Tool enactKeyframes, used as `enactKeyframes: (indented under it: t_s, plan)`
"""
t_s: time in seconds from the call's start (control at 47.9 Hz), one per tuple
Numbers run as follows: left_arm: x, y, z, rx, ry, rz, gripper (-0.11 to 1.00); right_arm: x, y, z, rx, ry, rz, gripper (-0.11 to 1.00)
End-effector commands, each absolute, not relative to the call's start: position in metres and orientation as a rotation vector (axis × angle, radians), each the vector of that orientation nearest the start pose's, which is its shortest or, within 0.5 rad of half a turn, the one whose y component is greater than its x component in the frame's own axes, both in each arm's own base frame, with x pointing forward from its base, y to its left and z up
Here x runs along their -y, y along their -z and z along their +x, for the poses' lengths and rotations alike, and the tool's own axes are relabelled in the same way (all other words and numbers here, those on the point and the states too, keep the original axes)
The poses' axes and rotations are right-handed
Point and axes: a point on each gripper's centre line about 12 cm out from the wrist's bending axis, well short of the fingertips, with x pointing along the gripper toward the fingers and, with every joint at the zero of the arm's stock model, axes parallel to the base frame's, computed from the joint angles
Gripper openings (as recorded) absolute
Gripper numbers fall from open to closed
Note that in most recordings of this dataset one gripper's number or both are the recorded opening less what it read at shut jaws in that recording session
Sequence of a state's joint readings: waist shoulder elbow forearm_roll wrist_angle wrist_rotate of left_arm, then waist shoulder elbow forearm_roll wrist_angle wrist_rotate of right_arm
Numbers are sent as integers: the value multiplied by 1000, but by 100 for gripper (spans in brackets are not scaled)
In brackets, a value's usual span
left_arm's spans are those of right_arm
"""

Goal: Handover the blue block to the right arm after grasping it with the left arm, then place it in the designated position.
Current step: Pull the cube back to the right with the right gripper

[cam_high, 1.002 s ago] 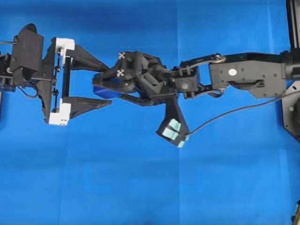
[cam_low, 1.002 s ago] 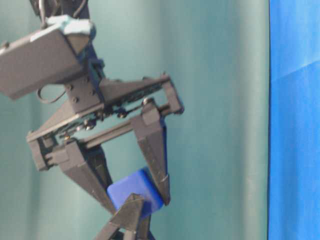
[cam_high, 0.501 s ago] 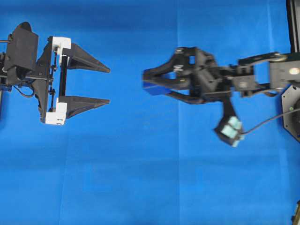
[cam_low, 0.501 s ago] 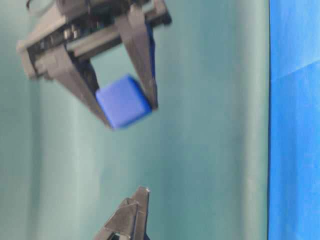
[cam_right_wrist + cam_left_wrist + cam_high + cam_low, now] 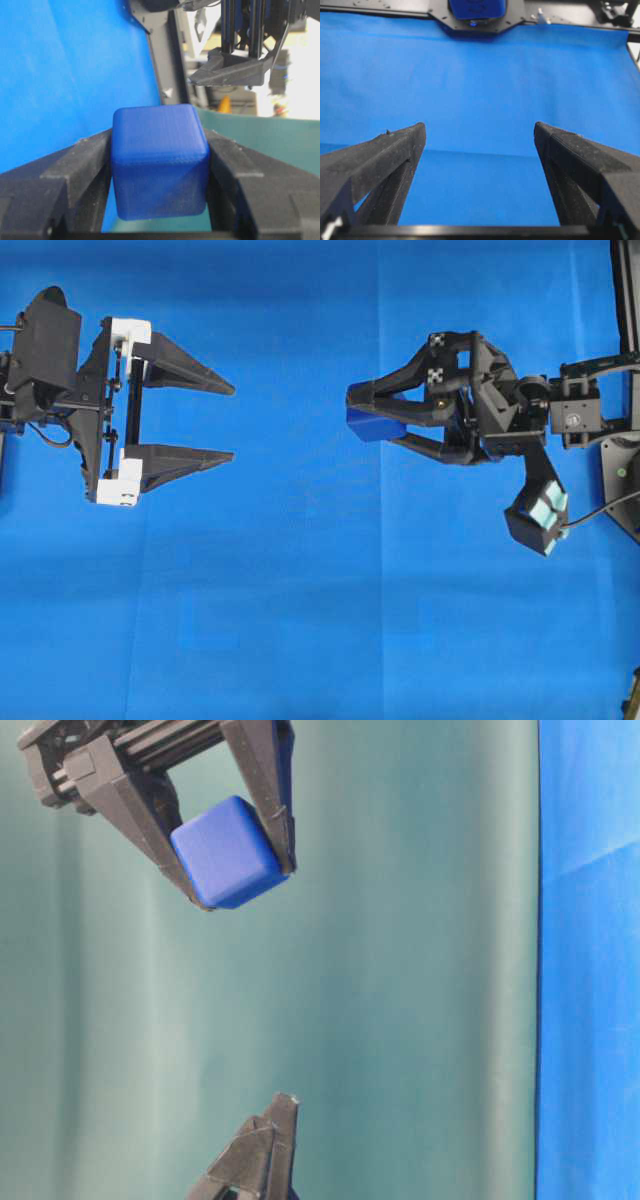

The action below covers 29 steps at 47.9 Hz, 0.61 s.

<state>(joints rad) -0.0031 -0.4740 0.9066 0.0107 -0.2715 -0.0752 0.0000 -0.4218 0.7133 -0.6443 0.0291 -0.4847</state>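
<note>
Blue block: dark-blue cube, rounded edges, pinched btwn right hand fingers.

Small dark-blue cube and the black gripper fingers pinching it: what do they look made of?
Small dark-blue cube: likely 3D-printed plastic, matte; fine parallel layer lines on its faces, rounded edges. Black fingers of the right gripper: also look like printed plastic, rough grainy matte surface; can't rule out a rubbery coating. Bright-blue cloth beneath: woven fabric, with faint fold creases.

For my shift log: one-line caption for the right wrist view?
Right end effector shut on the blue block, carried above the blue cloth.
</note>
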Motion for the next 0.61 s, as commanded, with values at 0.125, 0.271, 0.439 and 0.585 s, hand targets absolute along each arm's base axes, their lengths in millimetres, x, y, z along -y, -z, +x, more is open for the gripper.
enactKeyframes:
  t_s: [0.125,0.271,0.439,0.585]
  plan:
    - [2,-287,305,-124,4,-65,93,-2,-319,326,-253,-104,-808,37]
    - [2,-287,305,-126,4,-63,93,-2,-327,322,-238,-60,-505,37]
    - [1,-288,305,-123,3,-63,93,-2,-331,318,-234,-22,-221,37]
    - [2,-289,306,-120,4,-62,93,0,-331,313,-257,15,-59,37]
